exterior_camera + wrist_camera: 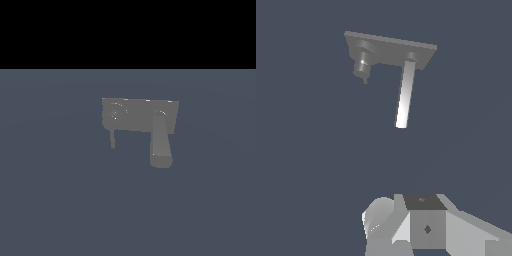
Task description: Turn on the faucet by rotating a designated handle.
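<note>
The grey faucet (140, 114) has a flat rectangular back plate. Its round hub (116, 114) is toward the exterior view's left. The handle (113, 139), a thin short rod, hangs down from that hub. The broad spout bar (160, 142) juts out on the exterior view's right. The wrist view shows the faucet (391, 49), hub (362, 65), spout (405, 95) and only the handle's tip (365, 80). My gripper (416, 225) shows only as grey and white blocks far from the faucet, touching nothing. I cannot make out its jaws. It is out of the exterior view.
A plain dark blue-grey floor (60, 200) lies all around the faucet. A black band (128, 30) fills the upper part of the exterior view.
</note>
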You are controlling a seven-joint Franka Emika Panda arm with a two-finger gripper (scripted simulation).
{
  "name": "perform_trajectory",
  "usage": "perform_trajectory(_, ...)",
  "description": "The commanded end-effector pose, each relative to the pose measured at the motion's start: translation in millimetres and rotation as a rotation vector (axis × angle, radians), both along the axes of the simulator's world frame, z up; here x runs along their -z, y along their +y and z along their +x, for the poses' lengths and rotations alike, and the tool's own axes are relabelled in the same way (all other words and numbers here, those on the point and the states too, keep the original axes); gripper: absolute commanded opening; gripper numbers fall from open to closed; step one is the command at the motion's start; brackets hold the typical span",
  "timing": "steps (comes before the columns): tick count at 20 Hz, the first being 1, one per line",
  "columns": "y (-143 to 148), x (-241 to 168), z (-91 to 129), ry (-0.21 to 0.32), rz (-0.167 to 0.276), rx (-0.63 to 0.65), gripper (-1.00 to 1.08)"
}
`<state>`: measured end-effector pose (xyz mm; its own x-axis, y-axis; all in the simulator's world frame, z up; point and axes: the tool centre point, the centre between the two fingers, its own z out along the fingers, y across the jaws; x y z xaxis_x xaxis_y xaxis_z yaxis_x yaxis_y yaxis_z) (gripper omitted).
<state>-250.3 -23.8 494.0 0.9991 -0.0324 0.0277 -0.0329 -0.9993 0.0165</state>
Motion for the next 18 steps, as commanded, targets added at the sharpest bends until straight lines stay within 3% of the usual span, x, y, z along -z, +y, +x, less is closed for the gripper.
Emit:
perform_trajectory(1, 10.1, 34.4, 9.2, 0.077, -0.029, -0.030, 0.08)
perform_trajectory(2, 9.1, 51.6, 17.1, 0.089, -0.008, -0.041, 0.34)
perform_trajectory(3, 21.1, 74.1, 27.1, 0.106, 0.003, -0.037, -0.10)
perform_trajectory(4, 31.2, 99.2, 28.9, 0.147, 0.005, -0.007, 0.19)
perform_trajectory(5, 34.5, 110.9, 39.2, 0.142, -0.035, -0.020, 0.20)
perform_trajectory(6, 22.1, 131.4, 40.9, 0.163, 0.016, 0.064, -0.52)
perform_trajectory(7, 4.9, 134.7, 42.1, 0.170, 0.034, 0.094, -0.52)
perform_trajectory(8, 12.0, 160.6, 37.2, 0.203, -0.049, 0.050, 0.31)
perform_trajectory(9, 19.1, 163.1, 39.0, 0.209, -0.062, 0.043, 0.31)
perform_trajectory(10, 30.0, 163.1, 56.2, 0.182, -0.026, 0.062, 0.43)
perform_trajectory(11, 37.9, 192.2, 50.8, 0.219, -0.058, 0.074, 0.37)
perform_trajectory(12, 35.0, 209.9, 52.3, 0.237, -0.043, 0.137, -0.23)
perform_trajectory(13, 59.4, 186.1, 104.1, 0.157, 0.008, 0.169, 0.29)
perform_trajectory(14, 52.7, 178.8, 96.9, 0.136, 0.022, 0.178, 0.29)
perform_trajectory(15, 63.4, 223.9, 75.8, 0.220, 0.039, 0.208, 0.11)
perform_trajectory(16, 85.4, 244.4, 70.2, 0.240, 0.032, 0.189, -0.16)
perform_trajectory(17, 82.8, 246.1, 108.5, 0.219, 0.063, 0.283, 0.63)
perform_trajectory(18, 42.8, 238.8, 102.4, 0.199, 0.094, 0.376, 0.63)
